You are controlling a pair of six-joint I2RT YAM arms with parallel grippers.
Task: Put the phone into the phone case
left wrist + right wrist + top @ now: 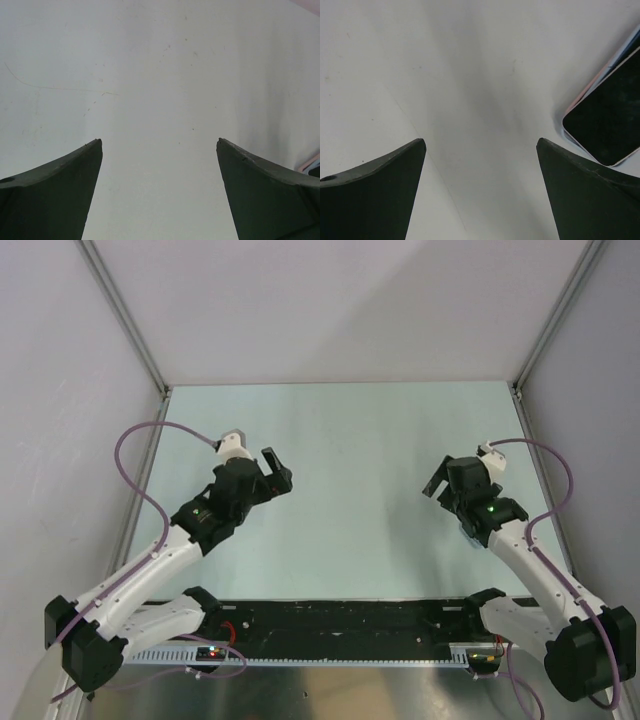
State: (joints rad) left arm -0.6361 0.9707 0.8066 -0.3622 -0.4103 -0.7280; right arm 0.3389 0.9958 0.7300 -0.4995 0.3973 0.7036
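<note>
- Plainly, the phone (pixel 607 117) is lying screen-up on the surface (pixel 470 75). It is showing only at the right edge of the right wrist view, partly running out of frame.
- Its long axis is running diagonally in that view, from a rounded corner low and near the jaws, up and away to the right.
- A pale blue and pink strip (pixel 610 68) is peeking out along the phone's upper-left side. It may be the case, but I cannot tell whether the phone is sitting on it, in it or beside it.
- From above, only a pale blue edge is showing; the right arm (pixel 520 540) is probably covering the rest.
- The right jaws are standing wide apart, holding nothing and pointing at bare surface. The phone is sitting off to the right in their view, just outside the right finger (pixel 590 195), not between the two.
- The left jaws are likewise standing apart and gripping nothing. A pink sliver (pixel 307 163) is showing at the right edge of that view, too small to name.
- The right arm is looking much the nearer, with the left arm (pixel 190 530) sitting well apart across the surface.
- The coming move is probably turning on shifting the right jaws sideways and twisting them to straddle the phone's short width, since the gap is not lining up with it now.
</note>
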